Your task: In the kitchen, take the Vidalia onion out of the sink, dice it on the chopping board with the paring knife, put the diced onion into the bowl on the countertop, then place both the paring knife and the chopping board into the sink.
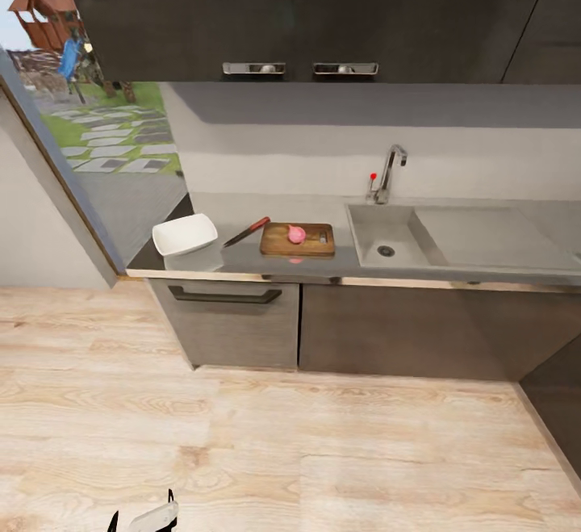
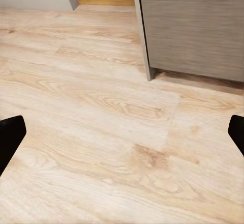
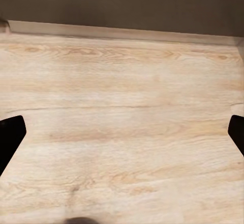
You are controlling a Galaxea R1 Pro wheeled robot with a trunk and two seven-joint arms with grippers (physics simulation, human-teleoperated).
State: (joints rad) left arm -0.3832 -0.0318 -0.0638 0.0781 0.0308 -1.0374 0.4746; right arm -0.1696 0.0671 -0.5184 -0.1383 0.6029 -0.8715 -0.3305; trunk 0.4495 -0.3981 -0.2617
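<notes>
Both grippers, left (image 2: 122,132) and right (image 3: 122,132), hang spread and empty over the floor, well short of the onion (image 1: 296,233) lying on the board (image 1: 297,240) ahead, so dicing seems next, needing the knife (image 1: 246,232)

Left gripper (image 2: 122,132), right gripper (image 3: 122,132): fingers wide apart.

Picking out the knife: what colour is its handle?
Red, on the paring knife; clearest in the head view.

Pale wood-plank floor (image 1: 323,451), dark wall cabinets (image 1: 307,7) with chrome handles, garden playground (image 1: 48,19) through the window.
</notes>
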